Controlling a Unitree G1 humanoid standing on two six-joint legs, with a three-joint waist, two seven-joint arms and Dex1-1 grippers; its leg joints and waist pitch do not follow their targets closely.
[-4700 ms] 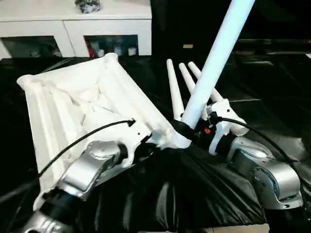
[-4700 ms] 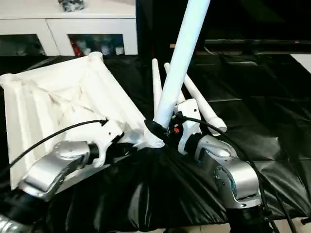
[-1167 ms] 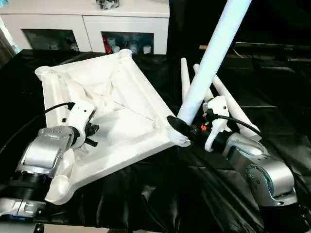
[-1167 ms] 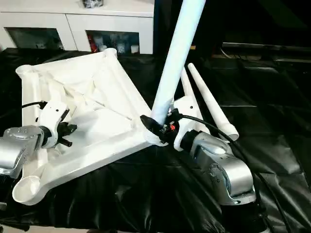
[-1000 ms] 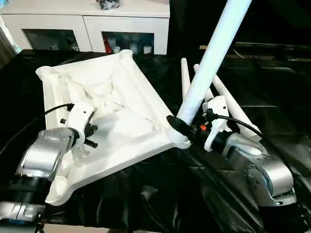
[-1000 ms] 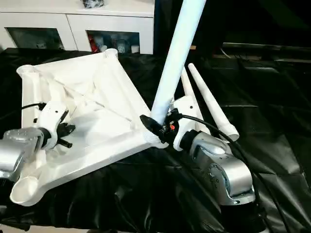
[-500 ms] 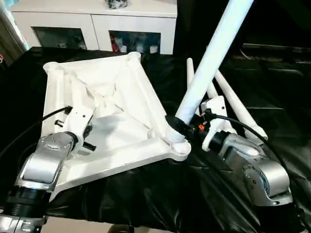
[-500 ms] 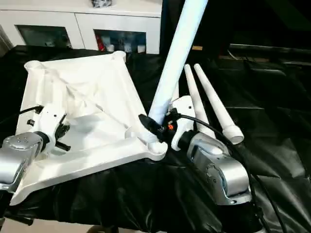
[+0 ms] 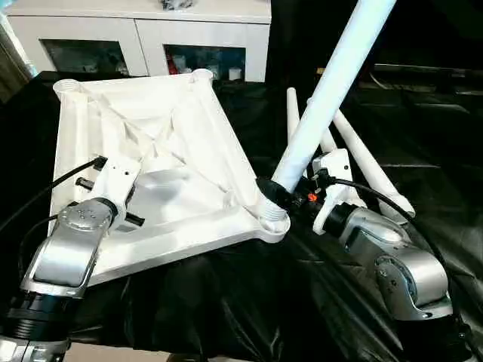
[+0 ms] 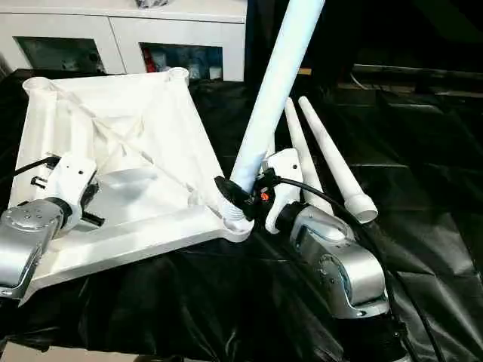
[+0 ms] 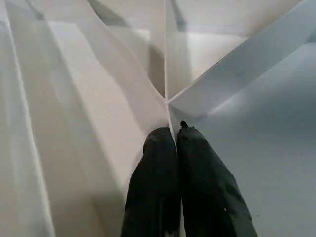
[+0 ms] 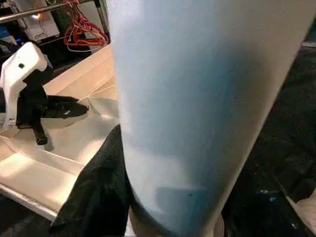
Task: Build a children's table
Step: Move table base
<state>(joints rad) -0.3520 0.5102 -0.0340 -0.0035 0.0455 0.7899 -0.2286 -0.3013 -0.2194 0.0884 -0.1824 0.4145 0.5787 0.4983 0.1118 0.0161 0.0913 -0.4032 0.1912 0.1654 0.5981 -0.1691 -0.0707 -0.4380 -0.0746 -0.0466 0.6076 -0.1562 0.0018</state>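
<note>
The white table top point(image 9: 189, 128) lies upside down on the black cloth, ribbed underside facing up. One long white leg point(image 9: 324, 98) is held slanted at its near right corner socket point(image 9: 273, 225). My right gripper point(image 9: 273, 197) is shut on the base of that leg, just above the socket. My left gripper point(image 9: 130, 194) rests on the underside near the left edge. In the left wrist view its fingers point(image 11: 163, 163) are pressed together over a thin rib at a rib junction. Loose white legs point(image 9: 362, 166) lie side by side on the cloth behind my right arm.
A white cabinet point(image 9: 143, 45) with glass doors stands at the back left. Black cloth point(image 9: 249, 302) covers the work surface, with wrinkles in front. Black cables run along both forearms.
The table top has turned a little and lies flatter, with my left gripper still on it. The leg and my right gripper have stayed at the corner socket. The camera has also shifted.
</note>
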